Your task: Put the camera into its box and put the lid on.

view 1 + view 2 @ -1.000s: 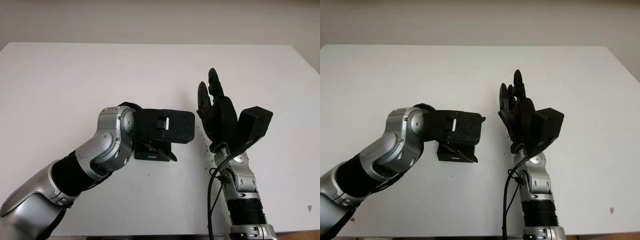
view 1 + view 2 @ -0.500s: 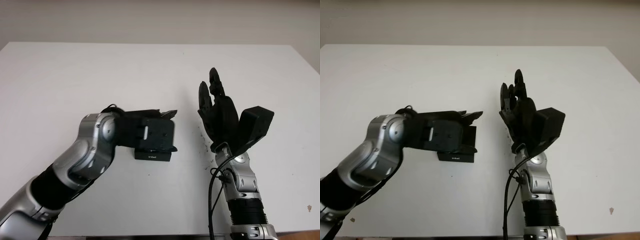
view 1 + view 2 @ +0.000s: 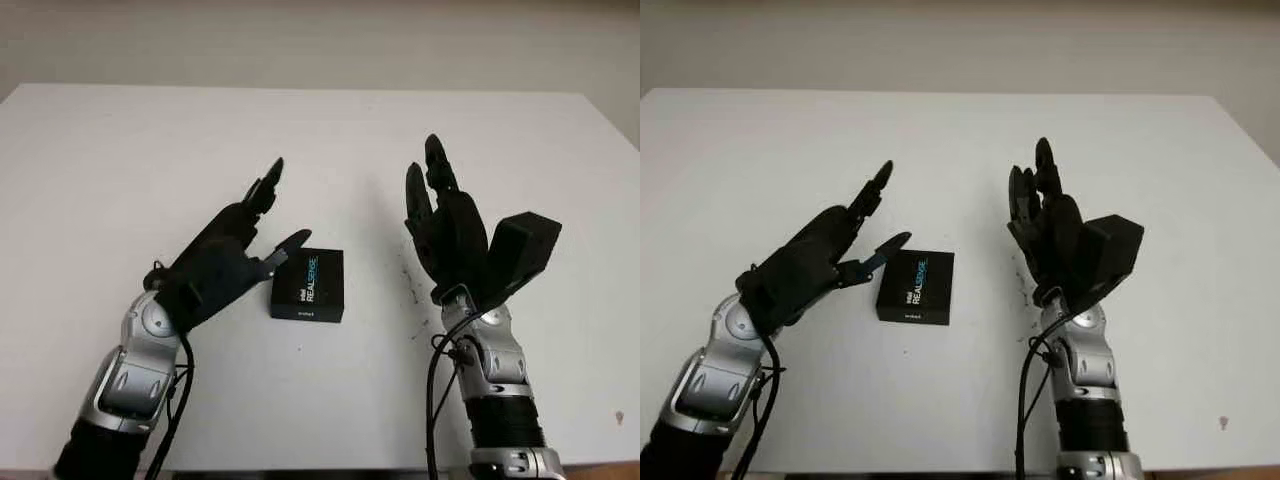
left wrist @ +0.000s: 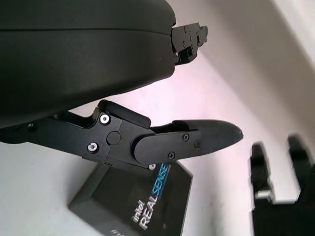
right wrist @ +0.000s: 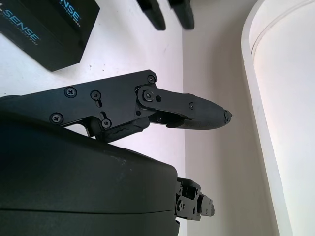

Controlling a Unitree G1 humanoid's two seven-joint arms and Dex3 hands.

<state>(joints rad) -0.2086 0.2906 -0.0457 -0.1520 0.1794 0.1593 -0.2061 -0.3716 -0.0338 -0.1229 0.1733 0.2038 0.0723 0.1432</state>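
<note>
Left hand (image 3: 225, 262): seen left of centre in the left eye view, raised above the table, open, with nothing gripped; its arm enters from the lower left corner.
Left hand fingers (image 4: 197, 140): 1 finger is seen in the left wrist view stretched out over the box, with no contact visible.
Right hand (image 3: 450, 232): placed right of centre in the left eye view, held upright with the palm turned toward the box, open, with nothing held; its arm rises from the bottom edge.
Box (image 3: 308, 285): a black closed box, lid on, printed "REALSENSE" in white and blue; it is lying flat on the table at the centre of the frame, between the 2 hands, just beside the left hand's lower fingertip and apart from the right hand.
Camera: cannot be told from these pictures.
Table (image 3: 120, 170): a white surface on which the box is set; a small dark speck is noted near the lower right edge.
</note>
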